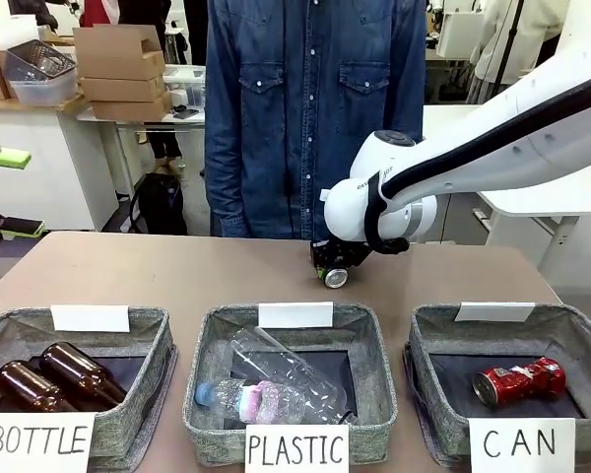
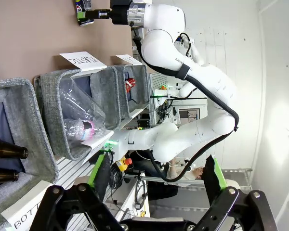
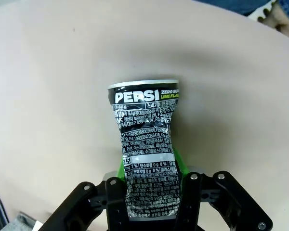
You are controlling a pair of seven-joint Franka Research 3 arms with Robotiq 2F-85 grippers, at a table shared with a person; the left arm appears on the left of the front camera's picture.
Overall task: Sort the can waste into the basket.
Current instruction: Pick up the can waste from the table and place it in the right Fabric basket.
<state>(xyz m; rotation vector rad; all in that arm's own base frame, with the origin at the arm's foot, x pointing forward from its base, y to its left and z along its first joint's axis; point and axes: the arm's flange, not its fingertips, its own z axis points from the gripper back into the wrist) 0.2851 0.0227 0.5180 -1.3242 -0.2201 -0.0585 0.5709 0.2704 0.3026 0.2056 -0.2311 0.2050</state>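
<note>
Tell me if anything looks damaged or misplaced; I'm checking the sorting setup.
The black can between the right gripper jaws is crumpled at its middle. The red can in the CAN basket is dented too. Nothing is missorted.

White arm [image 1: 492,148], black cable; person's denim shirt [image 1: 315,108].

Cam layout, ref: CAN basket [image 1: 512,379]
Front looks across it toward person; left wrist rolled sideways, sees it far off; right wrist close over table [image 3: 48,96] beyond it.
</note>
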